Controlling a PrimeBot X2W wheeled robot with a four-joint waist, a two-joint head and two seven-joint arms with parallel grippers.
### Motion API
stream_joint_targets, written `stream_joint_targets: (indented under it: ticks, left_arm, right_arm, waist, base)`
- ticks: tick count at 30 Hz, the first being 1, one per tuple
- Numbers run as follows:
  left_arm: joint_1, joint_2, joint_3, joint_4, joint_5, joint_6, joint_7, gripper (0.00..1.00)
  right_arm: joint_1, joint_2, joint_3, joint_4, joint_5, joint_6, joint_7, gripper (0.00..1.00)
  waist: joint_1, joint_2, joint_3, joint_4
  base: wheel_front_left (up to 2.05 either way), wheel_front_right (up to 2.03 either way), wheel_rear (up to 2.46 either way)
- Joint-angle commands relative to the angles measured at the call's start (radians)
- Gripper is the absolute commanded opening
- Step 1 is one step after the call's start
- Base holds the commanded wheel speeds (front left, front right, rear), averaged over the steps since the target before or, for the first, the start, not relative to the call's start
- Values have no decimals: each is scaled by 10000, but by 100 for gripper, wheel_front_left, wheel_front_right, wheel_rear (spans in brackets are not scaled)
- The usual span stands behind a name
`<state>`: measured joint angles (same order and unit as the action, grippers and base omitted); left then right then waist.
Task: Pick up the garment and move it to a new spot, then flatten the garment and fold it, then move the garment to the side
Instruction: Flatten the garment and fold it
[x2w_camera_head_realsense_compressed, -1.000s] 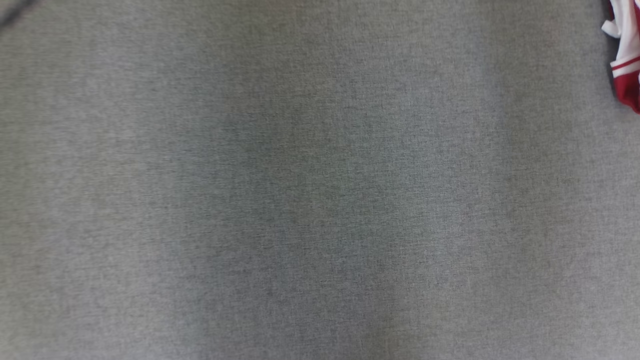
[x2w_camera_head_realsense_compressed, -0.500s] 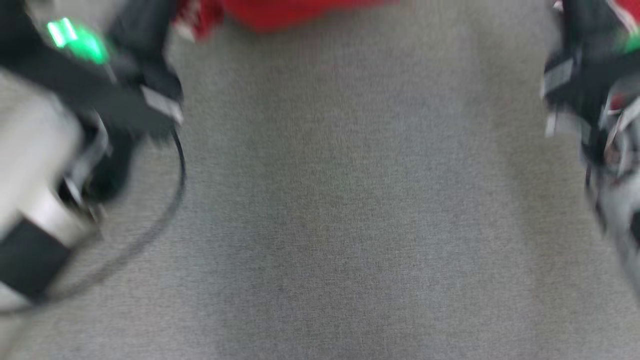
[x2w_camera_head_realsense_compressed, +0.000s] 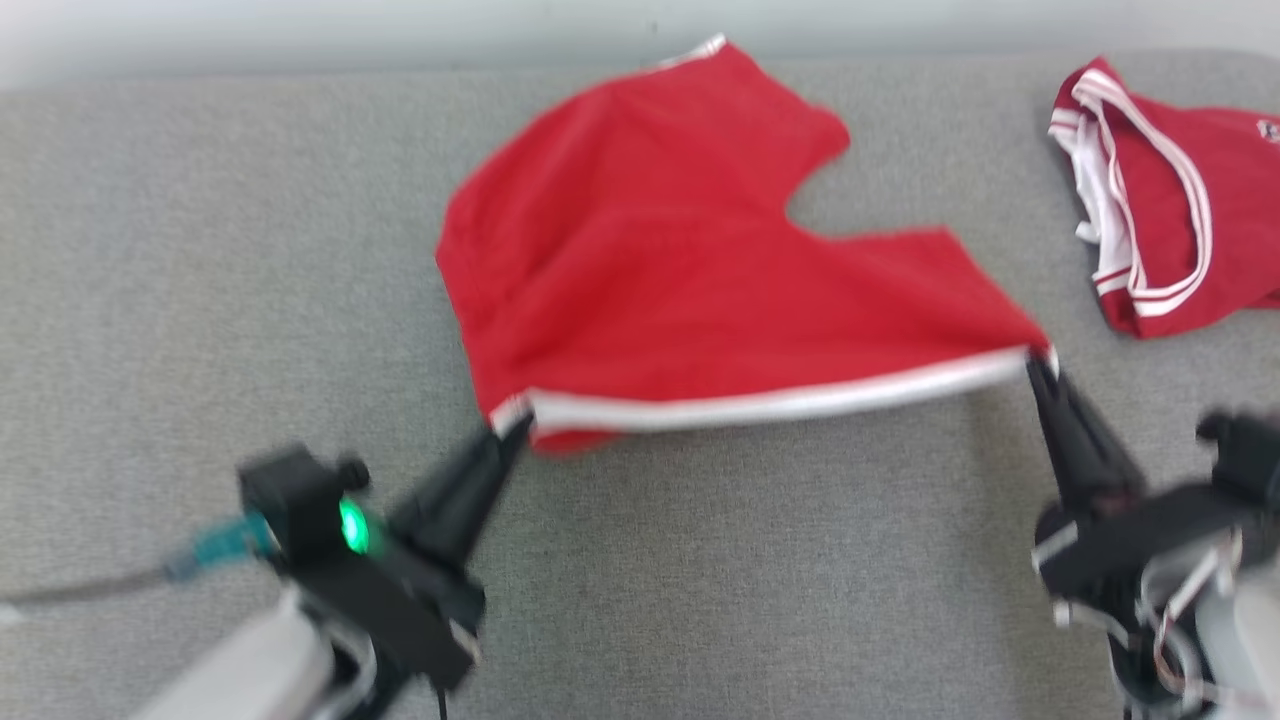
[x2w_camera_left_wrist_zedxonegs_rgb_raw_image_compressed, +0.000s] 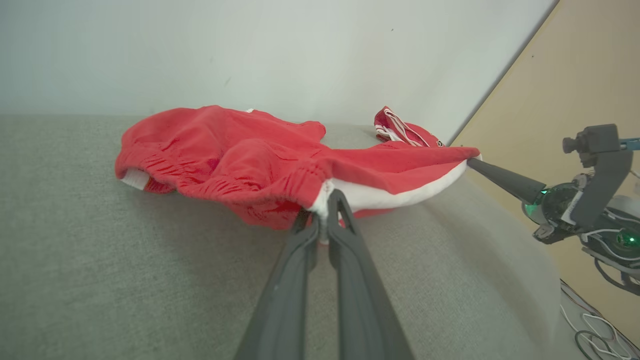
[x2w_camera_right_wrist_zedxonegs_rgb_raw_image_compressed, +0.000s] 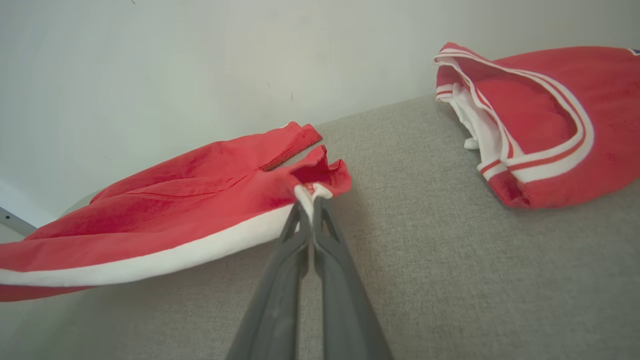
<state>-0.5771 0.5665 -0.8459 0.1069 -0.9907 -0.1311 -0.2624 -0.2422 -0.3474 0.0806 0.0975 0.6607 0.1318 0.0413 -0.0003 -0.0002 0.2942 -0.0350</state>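
The garment (x2w_camera_head_realsense_compressed: 680, 260) I hold is plain red with a white band along its near edge, and no lettering shows on it. It is held up by its near edge above the grey fabric surface (x2w_camera_head_realsense_compressed: 700, 580), its band pulled taut between my grippers. My left gripper (x2w_camera_head_realsense_compressed: 512, 430) is shut on the band's left corner, seen close in the left wrist view (x2w_camera_left_wrist_zedxonegs_rgb_raw_image_compressed: 324, 200). My right gripper (x2w_camera_head_realsense_compressed: 1035, 362) is shut on the right corner (x2w_camera_right_wrist_zedxonegs_rgb_raw_image_compressed: 310, 196). Gathered red cloth (x2w_camera_left_wrist_zedxonegs_rgb_raw_image_compressed: 225, 150) bunches behind the left fingers.
A folded red jersey (x2w_camera_head_realsense_compressed: 1170, 220) with red-and-white striped trim lies at the far right, apart from the held cloth. A pale wall (x2w_camera_head_realsense_compressed: 300, 40) runs along the surface's far edge. Cables (x2w_camera_left_wrist_zedxonegs_rgb_raw_image_compressed: 595, 340) lie on the floor beyond the right end.
The head camera has swung up: bare grey surface, then blurred grippers, now the whole spread garment. Both grippers now show shut on the band's two corners.
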Motion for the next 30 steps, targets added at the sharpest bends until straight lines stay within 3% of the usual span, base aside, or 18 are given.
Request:
stream_joint_targets:
  ticks: [1, 12, 23, 30]
  left_arm:
    - [370, -73, -42, 10, 166, 18, -24, 0]
    - [2724, -384, -350, 540, 1618, 18, -25, 0]
    - [4289, 147, 675, 724, 2697, 23, -25, 0]
    - [4971, 62, 1368, 561, 3009, 23, -25, 0]
  right_arm:
    - [422, 150, -124, -117, -142, -28, 82, 0]
    - [3472, 968, -800, -761, -786, -28, 886, 0]
    - [5639, 1909, -807, -1067, -894, -28, 1444, 0]
    - [5974, 2210, -622, -1476, -874, -28, 1622, 0]
  waist:
    - [3, 2, -336, 74]
    - [3, 2, -1263, 374]
    - [3, 2, -1742, 455]
    - [3, 2, -1738, 360]
  base:
    - [0, 0, 0]
    - [0, 0, 0]
    - [0, 0, 0]
    - [0, 0, 0]
